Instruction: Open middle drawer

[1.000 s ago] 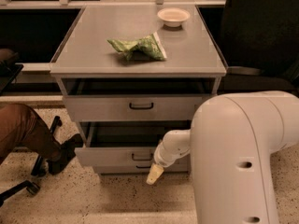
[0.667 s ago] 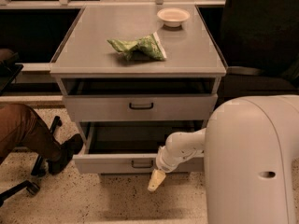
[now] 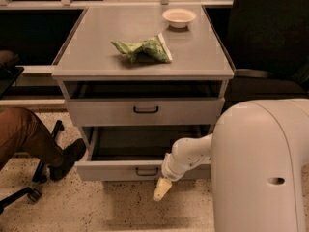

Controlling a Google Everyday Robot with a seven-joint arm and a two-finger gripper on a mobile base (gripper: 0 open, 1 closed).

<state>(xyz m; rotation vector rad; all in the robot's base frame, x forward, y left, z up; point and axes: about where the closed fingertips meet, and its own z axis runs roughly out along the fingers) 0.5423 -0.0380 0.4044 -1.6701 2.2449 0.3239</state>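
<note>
The middle drawer [image 3: 116, 170] is a light-grey drawer with a small black bar handle [image 3: 146, 171]. It stands pulled out from the cabinet, and its dark inside shows behind the front. My gripper [image 3: 161, 189] hangs on a white arm [image 3: 186, 157] just right of the handle. Its cream tip points down, just below the lower edge of the drawer front. The drawer above [image 3: 145, 111] has its own black handle and sits only slightly out.
On the cabinet top [image 3: 87, 52] lie a green chip bag [image 3: 142, 48] and a white bowl [image 3: 179, 17]. A person's leg and black shoe [image 3: 65, 159] and an office chair base [image 3: 19, 195] are at the left. My white body [image 3: 263, 168] fills the lower right.
The middle drawer has slid further out toward the camera. My arm and gripper have drawn back with it and now sit a little lower in view.
</note>
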